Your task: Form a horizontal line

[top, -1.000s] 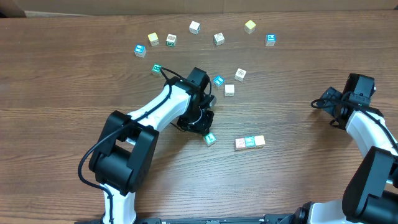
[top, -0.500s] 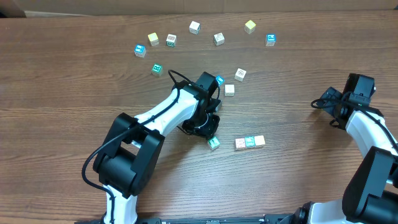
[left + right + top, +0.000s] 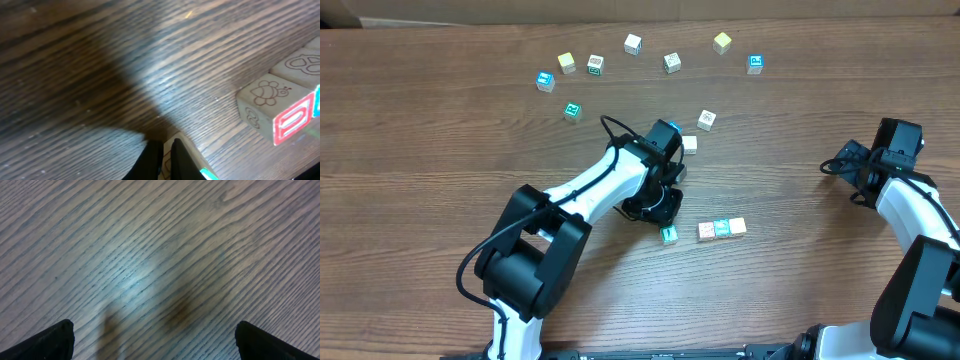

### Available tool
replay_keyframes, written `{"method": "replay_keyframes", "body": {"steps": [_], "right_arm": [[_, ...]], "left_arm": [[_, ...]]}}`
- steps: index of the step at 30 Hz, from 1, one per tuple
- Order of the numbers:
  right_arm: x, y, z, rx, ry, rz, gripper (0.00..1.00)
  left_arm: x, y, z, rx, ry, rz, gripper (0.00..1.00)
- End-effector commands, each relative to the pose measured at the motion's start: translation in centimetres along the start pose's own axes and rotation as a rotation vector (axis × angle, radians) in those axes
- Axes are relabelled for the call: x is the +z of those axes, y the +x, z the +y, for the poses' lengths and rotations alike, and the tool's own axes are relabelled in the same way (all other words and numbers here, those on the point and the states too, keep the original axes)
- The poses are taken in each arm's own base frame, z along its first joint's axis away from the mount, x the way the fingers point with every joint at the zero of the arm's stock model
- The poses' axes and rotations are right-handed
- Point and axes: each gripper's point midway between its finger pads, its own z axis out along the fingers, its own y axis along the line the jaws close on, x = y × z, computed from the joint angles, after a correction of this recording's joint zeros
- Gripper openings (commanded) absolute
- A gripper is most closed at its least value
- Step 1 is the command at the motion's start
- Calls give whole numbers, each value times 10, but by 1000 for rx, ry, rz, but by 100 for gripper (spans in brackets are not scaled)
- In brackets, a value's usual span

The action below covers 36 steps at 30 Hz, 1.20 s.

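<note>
Overhead, a wood-grain bench (image 3: 440, 140) fills the view. Near its middle the left tool (image 3: 666, 227) points down, its fingers closed together beside a small green-topped cube (image 3: 669, 235). The horizontal line (image 3: 722, 228) lies at 3 o'clock from that tool, just beside it. It is three tiny cubes touching in a row, red-marked, teal and yellow from 9 to 3 o'clock. A narrow strip of bare bench separates the green-topped cube from the red-marked end. The left wrist view shows the two dark fingers (image 3: 150, 162) nearly together at 6 o'clock, with the line's end at 3 o'clock. Loose cubes (image 3: 633, 43) scatter in an arc toward 12 o'clock. The right tool (image 3: 152, 330) sits well apart at 3 o'clock of the bench, its fingers spread wide over bare wood.
</note>
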Motion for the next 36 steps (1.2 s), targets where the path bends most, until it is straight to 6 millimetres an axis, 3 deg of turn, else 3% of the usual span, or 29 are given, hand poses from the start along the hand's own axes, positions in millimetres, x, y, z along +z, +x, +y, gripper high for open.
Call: {"method": "replay_keyframes", "body": {"steps": [1,8,14,25,36], "right_arm": [[0,-4,0,7,0,-11,100],[0,-4,0,6,0,-11,100],[0,-4,0,7,0,-12,100],[0,-4,0,6,0,-11,100],[0,-4,0,7,0,-11,100]], "left_arm": [[1,-2,-10,-1,21,1,6],[-6,-11,2,-57,-63,-44,4],[-35,-26,5,-73,-135,-144,5],[-29,33,11,-156,-216,70,8],[-17,37,2,-137,-210,69,8]]}}
